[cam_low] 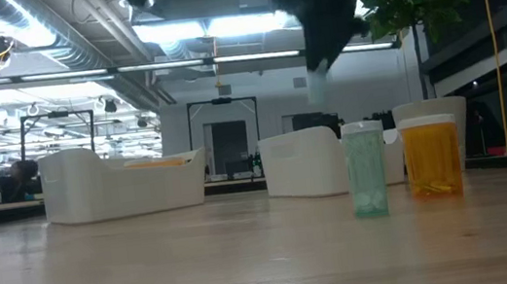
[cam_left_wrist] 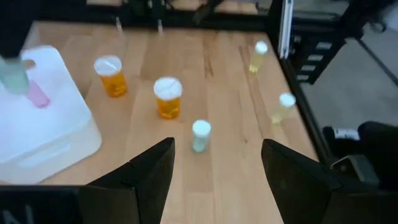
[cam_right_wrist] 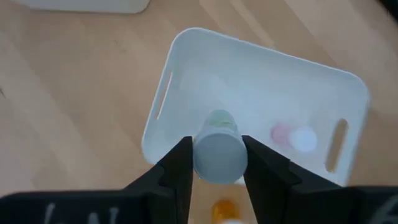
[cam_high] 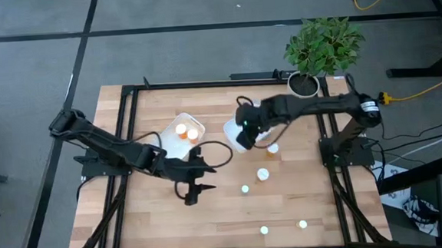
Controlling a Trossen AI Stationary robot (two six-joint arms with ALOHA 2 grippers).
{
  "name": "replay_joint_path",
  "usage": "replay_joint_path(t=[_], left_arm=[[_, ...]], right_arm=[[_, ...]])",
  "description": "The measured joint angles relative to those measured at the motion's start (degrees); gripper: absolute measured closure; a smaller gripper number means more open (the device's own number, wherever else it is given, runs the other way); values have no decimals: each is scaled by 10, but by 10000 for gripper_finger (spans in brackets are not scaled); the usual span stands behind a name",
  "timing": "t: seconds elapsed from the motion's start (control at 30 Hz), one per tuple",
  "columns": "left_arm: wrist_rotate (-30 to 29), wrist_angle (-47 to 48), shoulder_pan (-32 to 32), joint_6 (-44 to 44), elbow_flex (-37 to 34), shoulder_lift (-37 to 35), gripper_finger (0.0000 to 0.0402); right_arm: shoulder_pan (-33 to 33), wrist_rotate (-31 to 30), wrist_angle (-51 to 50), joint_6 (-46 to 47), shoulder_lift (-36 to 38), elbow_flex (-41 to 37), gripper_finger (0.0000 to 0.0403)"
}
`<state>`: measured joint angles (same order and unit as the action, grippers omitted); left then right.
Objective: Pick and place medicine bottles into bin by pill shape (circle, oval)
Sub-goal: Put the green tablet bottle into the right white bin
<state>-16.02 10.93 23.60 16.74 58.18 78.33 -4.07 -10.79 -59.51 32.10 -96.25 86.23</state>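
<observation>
A pale green bottle [cam_right_wrist: 219, 149] is held tight between the fingers of the right gripper [cam_right_wrist: 216, 163] above the white bin [cam_right_wrist: 261, 74], so release seems next, while the left gripper [cam_left_wrist: 214, 168] is kept open at 7 o'clock.

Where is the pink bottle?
The small pink bottle lies inside the white bin under the right gripper.

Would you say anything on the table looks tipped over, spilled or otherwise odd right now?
Nothing stands out. The loose bottles stand upright on the table, and the right gripper holds a pale green bottle above the white bin; the left gripper is open.
</observation>
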Motion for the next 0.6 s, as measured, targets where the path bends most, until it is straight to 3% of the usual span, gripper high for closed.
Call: replay_joint_path(t=[0.13, 0.27, 0.6], left_arm=[[-59, 47, 28, 12, 0, -33, 168], [-121, 78, 56, 36, 0, -40, 168], [-134, 76, 67, 37, 0, -41, 168]], right_arm=[[-50, 48, 78, -24, 0, -53, 282], [-87, 51, 124, -24, 0, -102, 282], [-149, 65, 171, -26, 0, -160, 282]])
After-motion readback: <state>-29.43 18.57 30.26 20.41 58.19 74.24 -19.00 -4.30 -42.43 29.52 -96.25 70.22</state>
